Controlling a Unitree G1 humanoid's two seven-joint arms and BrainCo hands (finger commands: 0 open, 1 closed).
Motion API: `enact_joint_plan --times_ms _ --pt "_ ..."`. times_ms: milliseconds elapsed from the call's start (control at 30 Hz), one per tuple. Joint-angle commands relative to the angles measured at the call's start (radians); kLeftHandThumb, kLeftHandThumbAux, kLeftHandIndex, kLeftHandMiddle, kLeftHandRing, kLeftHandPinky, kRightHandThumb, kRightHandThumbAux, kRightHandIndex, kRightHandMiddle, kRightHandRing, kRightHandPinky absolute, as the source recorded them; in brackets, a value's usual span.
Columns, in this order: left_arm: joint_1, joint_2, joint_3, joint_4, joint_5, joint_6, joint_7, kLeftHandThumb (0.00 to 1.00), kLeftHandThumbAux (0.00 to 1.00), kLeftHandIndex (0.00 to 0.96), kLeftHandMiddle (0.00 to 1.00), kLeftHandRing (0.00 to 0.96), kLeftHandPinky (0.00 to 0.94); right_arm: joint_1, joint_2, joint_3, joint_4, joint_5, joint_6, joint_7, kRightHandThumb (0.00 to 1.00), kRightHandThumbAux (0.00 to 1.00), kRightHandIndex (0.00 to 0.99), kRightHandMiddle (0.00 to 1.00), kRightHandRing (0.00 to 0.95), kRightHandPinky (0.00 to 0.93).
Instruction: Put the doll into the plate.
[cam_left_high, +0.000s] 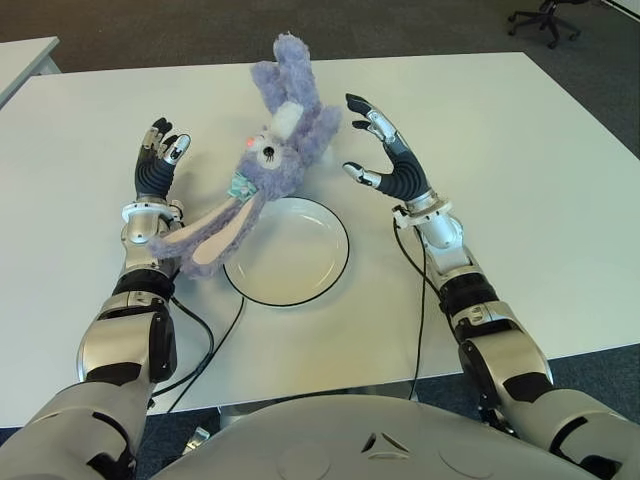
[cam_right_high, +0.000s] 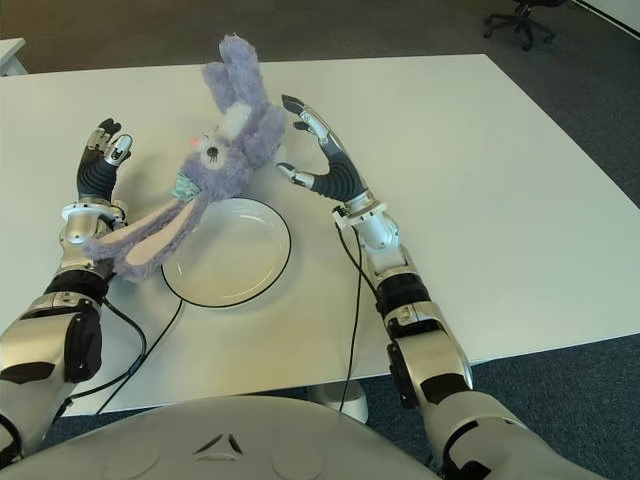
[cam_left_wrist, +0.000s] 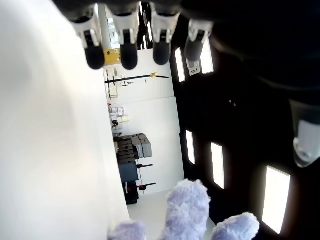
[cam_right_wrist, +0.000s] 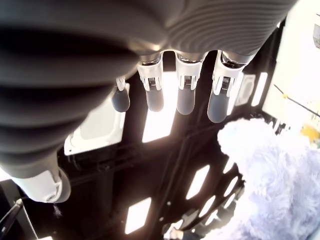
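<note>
A fuzzy lavender rabbit doll (cam_left_high: 280, 140) with long pale-lined ears lies head-down between both open hands, one ear draped onto the left hand's (cam_left_high: 156, 165) wrist, seemingly touching the white plate's (cam_left_high: 290, 255) rim; right hand (cam_left_high: 385, 160) spread, empty

1. Table (cam_left_high: 520, 150): white top, fills most of the eye views; near edge runs just in front of robot's torso.
2. Plate (cam_left_high: 300, 275): white w/ dark rim, flat on table, near the front edge, roughly centre.
3. Doll (cam_left_high: 270, 160): purple plush rabbit, just behind plate; long ears trail to robot's left past plate rim. Prob. lying on table, can't tell for sure.
4. Black cables (cam_left_high: 205, 350): on table each side of plate, running off the near edge.
</note>
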Motion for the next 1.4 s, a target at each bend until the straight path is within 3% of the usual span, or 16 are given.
enact_joint_plan --times_ms 33,567,733,1400 --pt "0.097 -0.043 -0.016 0.046 0.017 0.006 -0.005 0.000 0.459 0.007 0.086 0.092 0.108 0.097 -0.003 0.007 0.066 -0.066 -0.011 -0.046 0.344 0.498 0.070 0.033 0.054 0.114" --pt "0.089 -0.056 -0.015 0.054 0.013 0.019 0.007 0.000 0.457 0.013 0.093 0.105 0.142 0.025 0.057 0.030 0.161 -0.059 -0.037 -0.055 0.442 0.481 0.055 0.029 0.052 0.112" --pt "0.090 -0.058 -0.014 0.054 0.010 0.013 -0.002 0.000 0.453 0.006 0.084 0.097 0.116 0.003 0.071 0.034 0.184 -0.059 -0.044 -0.056 0.452 0.486 0.054 0.034 0.056 0.111" --pt "0.094 -0.061 -0.021 0.050 0.021 -0.006 0.011 0.000 0.450 0.024 0.092 0.100 0.128 -0.010 0.081 0.055 0.153 -0.048 -0.026 -0.009 0.471 0.503 0.053 0.033 0.051 0.093"
